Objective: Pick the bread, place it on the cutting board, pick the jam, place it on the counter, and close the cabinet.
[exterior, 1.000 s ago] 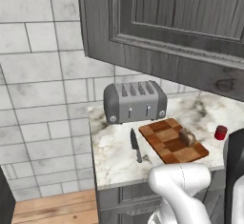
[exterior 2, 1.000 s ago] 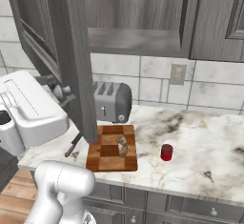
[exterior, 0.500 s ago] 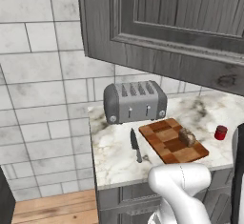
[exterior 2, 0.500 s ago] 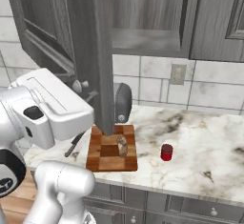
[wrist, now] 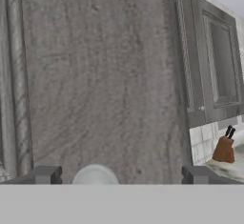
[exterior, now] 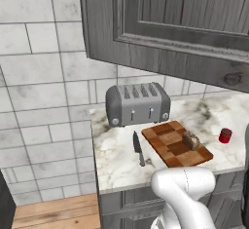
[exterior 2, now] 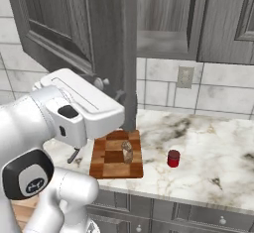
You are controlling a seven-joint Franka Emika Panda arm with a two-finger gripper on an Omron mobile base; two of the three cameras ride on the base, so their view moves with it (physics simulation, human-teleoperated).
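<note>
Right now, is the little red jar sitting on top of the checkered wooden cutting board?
No, the small red jar stands on the marbled stone counter, beside the checkered wooden cutting board.

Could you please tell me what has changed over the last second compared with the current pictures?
In the right base view the arm has swung further right, and the cabinet door ahead of it has swung right too, towards closing. The pincer sits against the door with its fingers apart. The bread on the cutting board, the jam and the toaster stayed put.
</note>
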